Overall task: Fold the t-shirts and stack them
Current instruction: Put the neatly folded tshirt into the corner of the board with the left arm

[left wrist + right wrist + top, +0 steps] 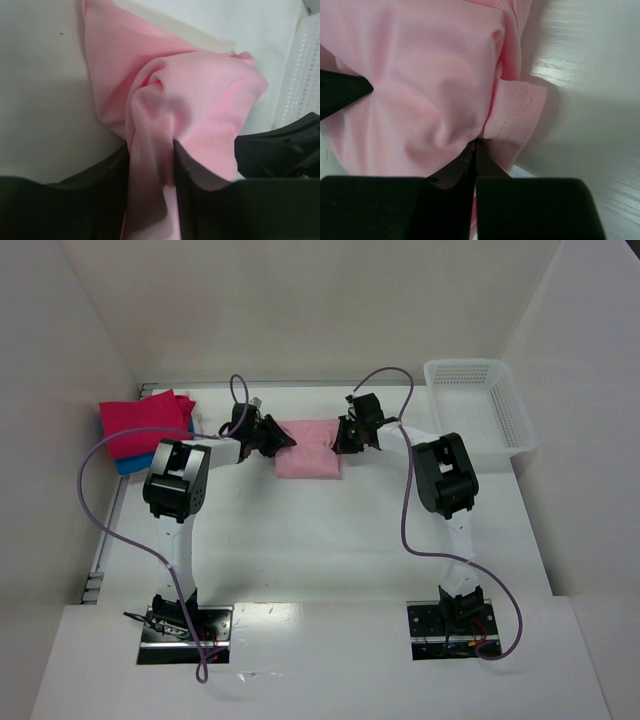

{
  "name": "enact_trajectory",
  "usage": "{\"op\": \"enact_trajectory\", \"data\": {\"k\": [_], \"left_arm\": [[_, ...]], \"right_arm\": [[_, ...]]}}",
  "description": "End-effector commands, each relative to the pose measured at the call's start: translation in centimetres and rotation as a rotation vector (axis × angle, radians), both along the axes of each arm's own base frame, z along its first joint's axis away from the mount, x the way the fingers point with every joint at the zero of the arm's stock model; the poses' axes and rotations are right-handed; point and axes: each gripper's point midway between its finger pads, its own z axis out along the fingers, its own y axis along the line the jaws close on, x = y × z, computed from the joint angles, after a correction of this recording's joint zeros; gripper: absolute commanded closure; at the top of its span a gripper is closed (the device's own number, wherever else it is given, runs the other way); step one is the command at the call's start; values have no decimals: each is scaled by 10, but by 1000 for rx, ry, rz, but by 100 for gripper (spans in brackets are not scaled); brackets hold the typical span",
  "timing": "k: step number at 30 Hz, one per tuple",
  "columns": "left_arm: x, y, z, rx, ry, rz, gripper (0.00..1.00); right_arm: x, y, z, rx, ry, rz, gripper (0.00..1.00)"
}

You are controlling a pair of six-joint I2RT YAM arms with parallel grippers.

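Mid-fold on the light pink t-shirt (310, 448), centre-far on the desk (330, 540). Pinching its left edge with the left gripper (280, 437), clamping the right hem with the right gripper (345, 435). Next, probably: releasing the right hem while the left gripper keeps hold. Far left, magenta t-shirt (145, 418) atop blue t-shirt (128, 464). Far right, basket (515, 425), no shirt showing inside.

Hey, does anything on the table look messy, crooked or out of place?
Nothing spilled or damaged. The pink shirt is bunched where the left gripper and right gripper pinch its ends. The magenta shirt sits askew on the blue shirt, which peeks out below.
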Motion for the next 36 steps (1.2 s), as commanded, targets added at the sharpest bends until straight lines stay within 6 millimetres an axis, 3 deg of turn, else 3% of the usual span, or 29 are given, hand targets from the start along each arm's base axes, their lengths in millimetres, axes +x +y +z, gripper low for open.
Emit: {"op": "enact_trajectory", "data": {"k": [1,4,8,10,11,13,15,16,20,26,36], "left_arm": [[-18,-1,-38,62,108,-39,72],[-17,0,-34,78,100,-45,99],[-5,10,0,167,31,-56,100],[5,24,18,276,-5,-45,100],[10,29,30,314,-19,-39,100],[13,46,42,405,-20,-27,100],[23,60,64,455,-46,-9,100],[23,71,71,492,-48,7,100],[22,89,95,548,-79,37,100],[29,122,113,641,-84,91,100],[32,210,144,702,-92,207,100]], "right_arm": [[-5,9,-18,-22,27,25,96],[-2,10,-15,-22,15,30,96],[-6,4,-12,-55,22,31,95],[-6,2,9,-53,-6,26,90],[-9,-4,13,-53,-12,17,85],[-9,-12,50,-23,-78,-3,67],[-18,-19,62,-13,-98,-13,55],[-20,-22,83,4,-131,-22,49],[-34,-33,118,19,-188,-42,25],[-64,-43,120,34,-164,-62,12],[-94,-55,112,30,-134,-83,12]]}}
